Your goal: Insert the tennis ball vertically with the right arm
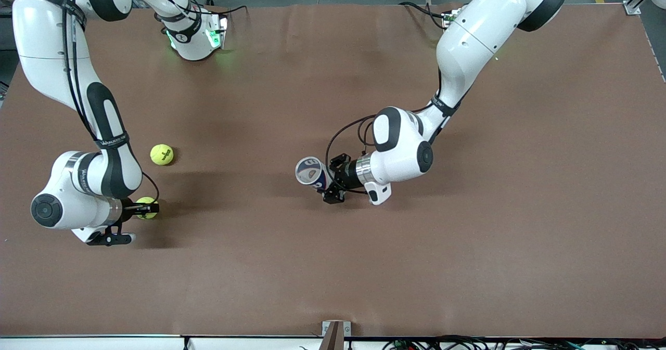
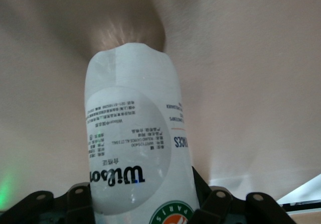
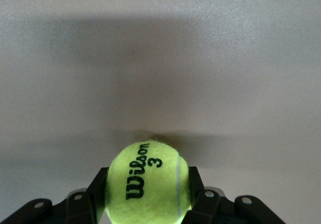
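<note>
Brown table, Wilson-branded tennis ball, can.

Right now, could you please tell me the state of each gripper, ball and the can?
Right gripper: shut on tennis ball, at the right arm's end of the table.
Left gripper: shut on tennis ball can, holding it tilted toward the right arm's end.
Tennis ball can: held, not upright.
Second tennis ball: loose on the table.
</note>
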`<state>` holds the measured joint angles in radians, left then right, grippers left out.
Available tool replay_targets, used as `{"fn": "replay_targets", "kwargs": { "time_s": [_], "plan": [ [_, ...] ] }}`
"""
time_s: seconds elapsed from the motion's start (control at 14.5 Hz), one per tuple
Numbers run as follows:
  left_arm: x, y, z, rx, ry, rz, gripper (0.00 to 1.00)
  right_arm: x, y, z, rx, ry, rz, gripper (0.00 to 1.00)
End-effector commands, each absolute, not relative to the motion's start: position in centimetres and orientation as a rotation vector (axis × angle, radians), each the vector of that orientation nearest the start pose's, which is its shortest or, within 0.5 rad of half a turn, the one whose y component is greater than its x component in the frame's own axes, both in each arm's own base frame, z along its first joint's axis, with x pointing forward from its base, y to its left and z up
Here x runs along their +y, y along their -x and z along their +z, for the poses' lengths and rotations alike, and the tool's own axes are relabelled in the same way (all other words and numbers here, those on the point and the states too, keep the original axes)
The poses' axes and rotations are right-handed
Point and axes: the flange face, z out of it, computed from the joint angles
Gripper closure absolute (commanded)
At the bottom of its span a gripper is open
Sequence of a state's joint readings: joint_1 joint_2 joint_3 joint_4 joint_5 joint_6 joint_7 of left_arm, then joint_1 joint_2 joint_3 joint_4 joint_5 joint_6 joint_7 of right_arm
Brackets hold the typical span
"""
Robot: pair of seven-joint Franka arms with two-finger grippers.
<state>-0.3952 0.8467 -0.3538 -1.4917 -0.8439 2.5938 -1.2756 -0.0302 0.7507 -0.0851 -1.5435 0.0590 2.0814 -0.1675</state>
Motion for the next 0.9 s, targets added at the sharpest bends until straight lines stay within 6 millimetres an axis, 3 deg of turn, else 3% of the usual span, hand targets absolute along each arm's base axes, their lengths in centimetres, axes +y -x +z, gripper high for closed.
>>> {"fn": "replay_targets", "kwargs": {
  "time_s": [0.0, 0.07, 0.21, 0.34, 0.62, 0.83],
  "plan": [
    [-45.5, -59.1, 21.4, 1.573, -1.865, -0.696, 0.37, -5.9, -67.7, 19.8, -0.079, 3.094, 0.325, 0.61],
    [-45.6, -59.2, 21.8, 1.577, -1.861, -0.694, 0.37, -4.6, -67.7, 20.6, -0.109, 3.09, 0.342, 0.61],
    [-45.6, -59.7, 23.2, 1.589, -1.844, -0.68, 0.37, -1.1, -67.8, 25.6, -0.159, 3.083, 0.383, 0.63],
    [-46.0, -60.1, 23.9, 1.612, -1.854, -0.65, 0.37, 1.7, -67.3, 29.5, -0.089, 3.089, 0.412, 0.63],
    [-47.2, -59.6, 23.8, 1.659, -1.884, -0.612, 0.37, 11.4, -65.3, 35.6, 0.088, 3.121, 0.489, 0.63],
    [-47.6, -59.2, 23.7, 1.656, -1.89, -0.616, 0.37, 18.9, -63.5, 40.3, 0.239, 3.107, 0.427, 0.63]
  ]
}}
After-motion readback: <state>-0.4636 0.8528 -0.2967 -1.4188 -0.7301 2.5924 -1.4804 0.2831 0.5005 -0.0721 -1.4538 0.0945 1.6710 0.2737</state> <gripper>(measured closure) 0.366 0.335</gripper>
